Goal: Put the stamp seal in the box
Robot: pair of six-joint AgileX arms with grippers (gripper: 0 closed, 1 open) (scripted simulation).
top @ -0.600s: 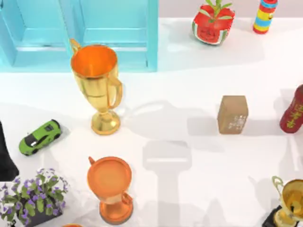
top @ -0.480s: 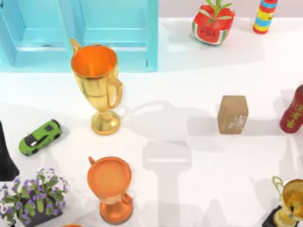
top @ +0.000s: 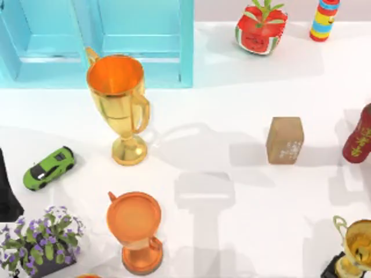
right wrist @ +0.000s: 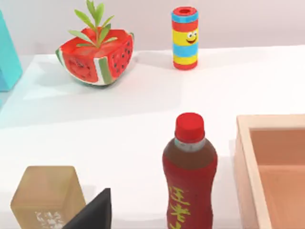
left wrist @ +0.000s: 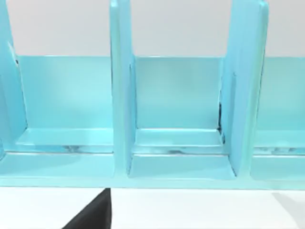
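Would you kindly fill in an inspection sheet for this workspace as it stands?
Surface: white table, arm shadows across it.
Job's things: stamp seal upright, untouched; wooden box beside the red bottle.
Clutter: gold trophy, orange cup, green toy car, flower pot, watermelon planter, striped can, second trophy.
Grippers: a dark finger visible in each wrist view.
Cables: nothing seen.
Surroundings: blue shelf unit.

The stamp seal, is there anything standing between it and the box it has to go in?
Yes. In the right wrist view the red bottle stands upright on the table between the stamp seal and the wooden box. In the top view it stands to the right of the seal.
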